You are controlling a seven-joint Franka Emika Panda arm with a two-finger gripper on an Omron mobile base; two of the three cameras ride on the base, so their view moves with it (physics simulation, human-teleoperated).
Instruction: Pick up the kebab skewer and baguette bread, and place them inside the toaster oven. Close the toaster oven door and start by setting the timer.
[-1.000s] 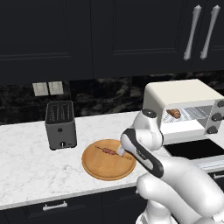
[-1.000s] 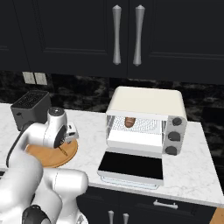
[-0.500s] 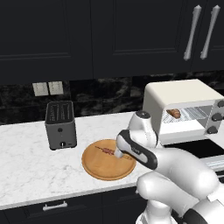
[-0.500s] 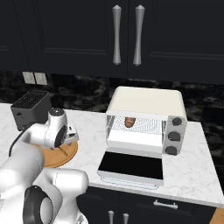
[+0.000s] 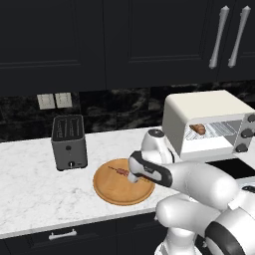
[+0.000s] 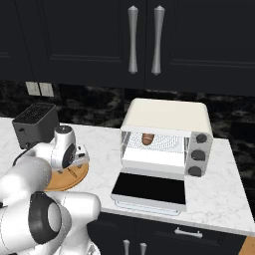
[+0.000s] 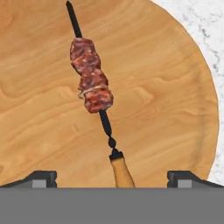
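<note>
The kebab skewer (image 7: 92, 86) lies on the round wooden plate (image 7: 166, 65), its reddish meat chunks near the middle and its wooden handle end pointing at my gripper (image 7: 113, 178). My fingers (image 7: 43, 177) stand wide open on either side of that handle, just above the plate. From the left base, the skewer (image 5: 121, 172) sits on the plate (image 5: 112, 188) beside my lowered hand. The baguette bread (image 6: 147, 138) rests on the rack inside the cream toaster oven (image 6: 167, 117). The toaster oven door (image 6: 149, 189) hangs open, flat over the counter.
A dark grey slot toaster (image 5: 68, 142) stands left of the plate on the white marble counter (image 5: 30, 194). Dark cabinets with silver handles (image 6: 132, 37) hang above. The oven knobs (image 6: 198, 155) are on its right side.
My hand has shifted left and down toward the skewer on the plate. The jaws stayed open. The baguette and the oven door have not moved.
</note>
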